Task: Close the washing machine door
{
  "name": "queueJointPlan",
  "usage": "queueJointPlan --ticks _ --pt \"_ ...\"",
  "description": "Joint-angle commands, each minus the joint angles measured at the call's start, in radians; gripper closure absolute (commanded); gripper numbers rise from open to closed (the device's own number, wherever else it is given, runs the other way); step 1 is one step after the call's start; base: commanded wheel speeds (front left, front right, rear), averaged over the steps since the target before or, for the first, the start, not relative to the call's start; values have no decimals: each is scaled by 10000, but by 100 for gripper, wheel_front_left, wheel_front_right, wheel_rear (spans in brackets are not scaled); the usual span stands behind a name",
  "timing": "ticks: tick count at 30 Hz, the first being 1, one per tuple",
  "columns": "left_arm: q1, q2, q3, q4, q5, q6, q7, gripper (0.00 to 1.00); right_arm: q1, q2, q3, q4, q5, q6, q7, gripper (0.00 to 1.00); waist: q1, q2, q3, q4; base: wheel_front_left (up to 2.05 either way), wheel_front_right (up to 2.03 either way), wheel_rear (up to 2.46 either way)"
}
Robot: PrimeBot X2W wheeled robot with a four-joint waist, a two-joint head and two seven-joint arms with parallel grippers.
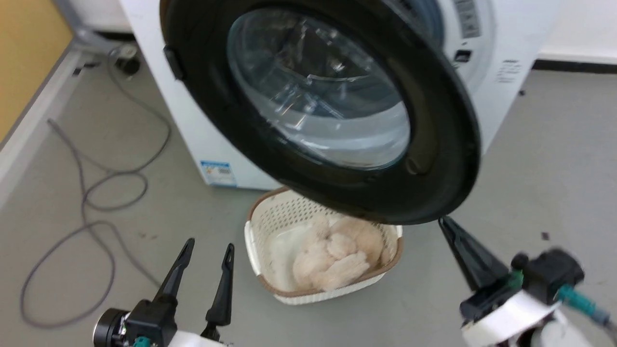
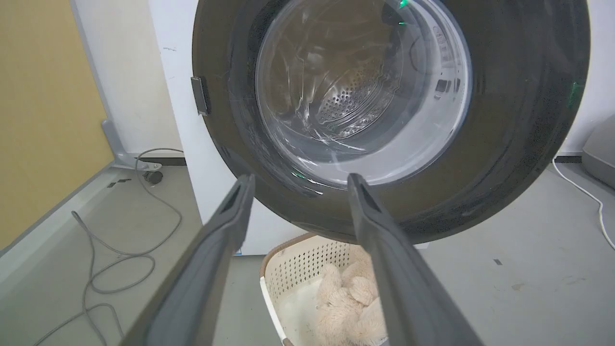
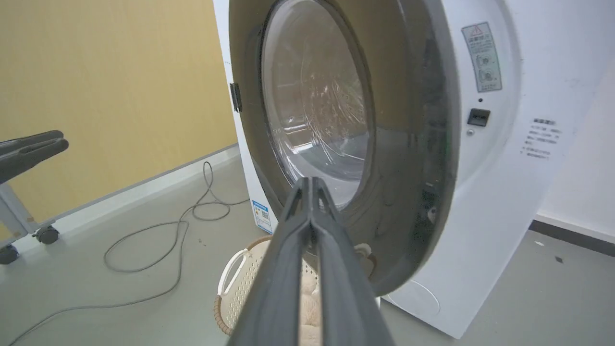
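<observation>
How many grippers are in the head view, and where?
2. The left gripper, open, stands lower left beside the basket; the right gripper, shut, sits lower right with its tip near the washing machine door's lower rim.

A cream perforated basket (image 1: 284, 212) with a brown rim sits on the grey floor (image 1: 530, 168), holding a fluffy cream plush bundle (image 1: 332, 255). A grey cable (image 1: 84, 200) loops across the floor left of the basket, near a yellow wall (image 1: 24, 58) with a pale skirting board.
</observation>
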Motion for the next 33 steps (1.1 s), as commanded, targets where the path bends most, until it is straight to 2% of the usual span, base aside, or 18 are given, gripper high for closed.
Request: queueJointPlan --ticks 1,4,17,23,33 --pt "-196 -28 -13 7 67 -44 -43 0 -309 -173 27 102 152 6 -40 100 0 0 275 247 0 0 0" --pt "-437 -109 -33 15 135 -105 -43 0 -1269 -844 101 796 559 6 -40 100 0 0 638 515 0 0 0" --pt "-1335 -329 -228 9 146 -148 -43 0 -4025 -2628 -3 2554 2236 6 289 100 0 0 1892 1464 0 0 0" --pt "-1636 -363 -323 9 92 -98 -43 0 -5208 -3052 -4 3159 2854 6 766 100 0 0 2297 1824 0 0 0" --pt "-1941 -378 -562 -40 -130 120 -43 0 -6708 -3189 -765 4468 3736 6 1757 100 0 0 2788 2177 0 0 0"
